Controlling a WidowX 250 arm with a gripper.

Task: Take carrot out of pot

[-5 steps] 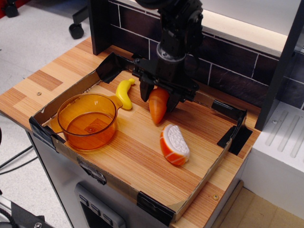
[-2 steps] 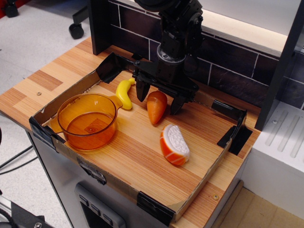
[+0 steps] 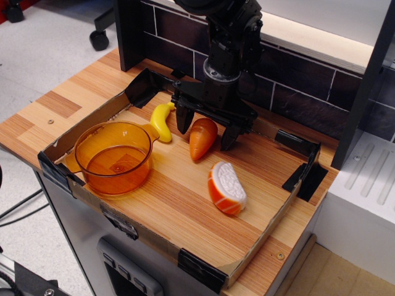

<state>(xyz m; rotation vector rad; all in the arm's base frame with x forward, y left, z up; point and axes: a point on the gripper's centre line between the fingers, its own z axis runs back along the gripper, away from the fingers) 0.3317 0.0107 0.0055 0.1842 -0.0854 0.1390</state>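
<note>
1. Since the carrot lies on the wooden board, well apart from the pot at its 8 o'clock, the task looks done.
2. Its point aims toward 7 o'clock, and the banana lies near at 10 o'clock.
3. Directly above, the gripper stands vertical, jaws spread on both sides of the carrot, holding nothing.

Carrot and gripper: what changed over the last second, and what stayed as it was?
The gripper opened and let go of the carrot, which now lies on the board between the spread fingers, settled slightly to the left. The pot, empty throughout, the banana and the striped sushi toy did not move.
</note>
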